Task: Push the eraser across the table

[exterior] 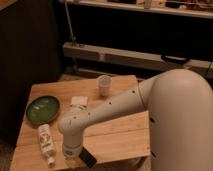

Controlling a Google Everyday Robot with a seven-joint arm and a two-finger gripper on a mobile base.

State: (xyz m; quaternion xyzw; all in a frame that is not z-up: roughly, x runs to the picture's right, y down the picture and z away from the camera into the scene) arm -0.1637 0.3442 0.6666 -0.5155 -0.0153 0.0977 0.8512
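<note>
I had the gripper (71,153) low at the near edge of the desk (120,140); I could not tell how far open it was, or whether it held anything; the eraser (88,159) lay just beside it, toward the robot's body; a bottle (46,144) lay near its other side; a green plate (43,108) sat beyond.

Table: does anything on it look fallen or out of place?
The bottle lies on its side beside the plate. The eraser sits askew at the table's near edge, next to the gripper.
</note>
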